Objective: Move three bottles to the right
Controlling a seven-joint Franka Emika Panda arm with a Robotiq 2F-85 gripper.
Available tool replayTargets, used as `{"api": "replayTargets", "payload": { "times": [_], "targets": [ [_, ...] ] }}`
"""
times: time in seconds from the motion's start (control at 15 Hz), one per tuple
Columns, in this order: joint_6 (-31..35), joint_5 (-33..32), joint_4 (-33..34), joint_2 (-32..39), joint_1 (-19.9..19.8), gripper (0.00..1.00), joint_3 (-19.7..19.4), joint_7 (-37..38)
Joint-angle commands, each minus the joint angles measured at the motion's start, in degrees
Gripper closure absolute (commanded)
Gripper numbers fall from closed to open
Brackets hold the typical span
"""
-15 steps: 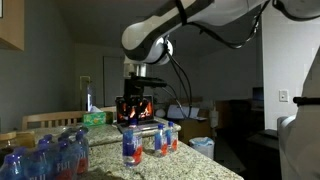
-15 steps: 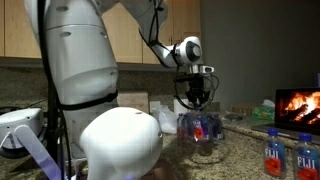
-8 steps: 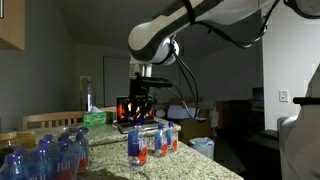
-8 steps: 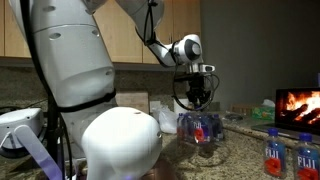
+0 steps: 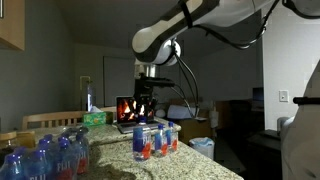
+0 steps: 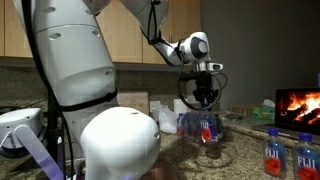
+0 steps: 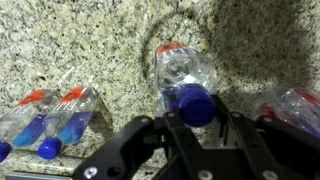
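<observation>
My gripper (image 5: 142,120) (image 6: 206,108) is shut on the neck of a small clear bottle (image 5: 141,145) (image 6: 207,131) with a red-and-blue label, held upright above the counter surface. In the wrist view the gripper (image 7: 195,118) has its fingers either side of that bottle (image 7: 181,70), just under the blue-looking cap. Two more bottles (image 5: 160,140) (image 5: 171,137) stand close beside the held one. The wrist view shows two bottles (image 7: 28,113) (image 7: 72,112) at its left edge and part of another bottle (image 7: 296,106) at its right.
A pack of several bottles (image 5: 50,155) sits at the near end of the speckled counter (image 5: 190,165). Many of them (image 6: 272,155) (image 6: 305,158) show in an exterior view. A laptop showing a fire (image 5: 124,110) (image 6: 299,105) stands behind. The robot's base (image 6: 120,140) fills the foreground.
The gripper has carried the held bottle sideways along the counter, closing in on the two standing bottles. The jaws have stayed shut on it.
</observation>
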Motion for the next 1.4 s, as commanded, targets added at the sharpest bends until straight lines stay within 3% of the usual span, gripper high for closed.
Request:
{"api": "replayTargets", "payload": {
  "times": [0.0,0.2,0.27,0.33,0.53,0.6,1.33],
  "targets": [
    [0.2,0.6,-0.1,-1.9,-1.3,0.85,-1.2,-1.6],
    [0.5,-0.1,-2.1,-4.1,-2.2,0.85,-2.9,-3.6],
    [-0.3,0.3,0.1,-1.0,-1.8,0.85,-1.8,-1.2],
    [-0.2,0.3,-0.1,-1.1,-2.1,0.65,-2.0,-1.3],
    [-0.3,0.3,0.0,-0.5,-2.1,0.65,-1.7,-1.3],
    [-0.3,0.3,0.0,-0.3,-2.0,0.85,-1.6,-1.3],
    [7.2,1.2,1.3,7.6,-3.7,0.85,-7.0,-8.7]
  ]
}}
